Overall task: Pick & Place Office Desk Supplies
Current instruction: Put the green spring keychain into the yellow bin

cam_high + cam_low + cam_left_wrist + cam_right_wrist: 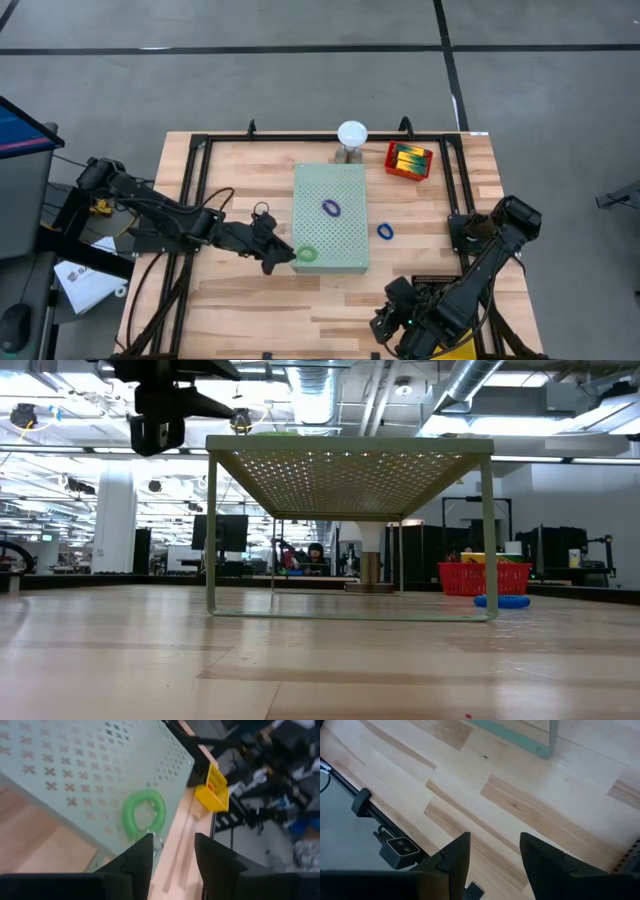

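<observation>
On the wooden table, you have green and purple loops on the perforated board, while a blue loop lies beside it, probably still unplaced. Your left gripper, empty and parted, hovers at the board's green-loop corner; your right gripper, also empty and parted, waits well off the board.

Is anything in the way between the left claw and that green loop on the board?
Nothing visible. The left claw sits open at the board's corner, with the green loop lying right in front of its fingers.

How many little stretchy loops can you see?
3. A green loop lies near the corner of the perforated board, by the left gripper. A purple loop lies mid-board. A blue loop lies on the table beside it. Others may be hidden.
</observation>
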